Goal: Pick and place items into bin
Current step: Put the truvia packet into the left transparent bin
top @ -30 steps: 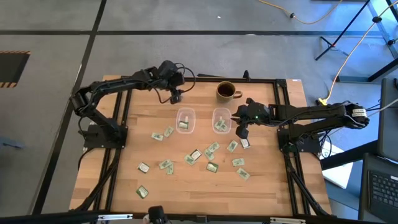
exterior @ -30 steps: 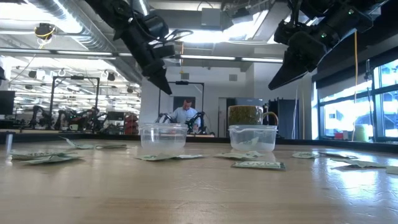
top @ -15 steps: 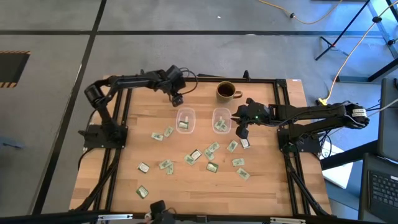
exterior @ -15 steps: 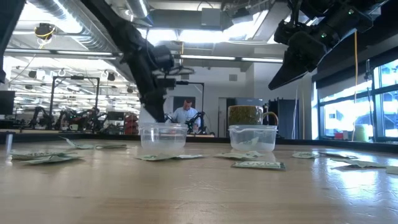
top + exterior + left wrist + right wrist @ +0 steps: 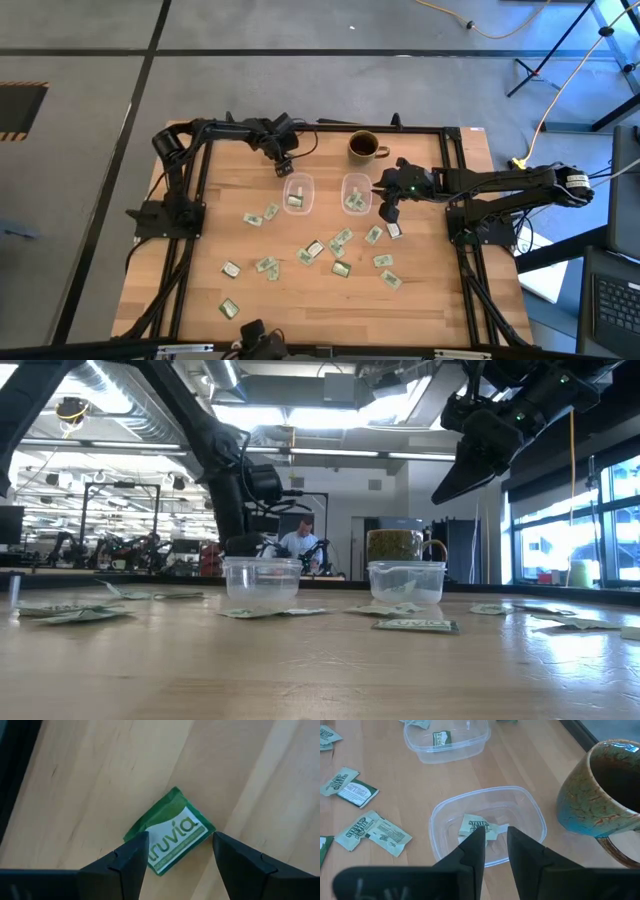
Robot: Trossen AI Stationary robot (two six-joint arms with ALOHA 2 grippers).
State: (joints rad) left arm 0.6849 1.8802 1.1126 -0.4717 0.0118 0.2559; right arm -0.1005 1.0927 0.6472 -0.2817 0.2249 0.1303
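High view: my left claw (image 5: 283, 166) has swung down behind the left bin (image 5: 297, 193).
Left wrist: fingers spread, straddling a green packet (image 5: 169, 838) on the surface (image 5: 100, 780); pick imminent.
Right wrist: right claw (image 5: 492, 845) half-closed, empty, over the right bin (image 5: 520, 800).

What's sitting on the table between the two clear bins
Nothing. In the high view, the left bin and the right bin are separated only by bare wood of the table.
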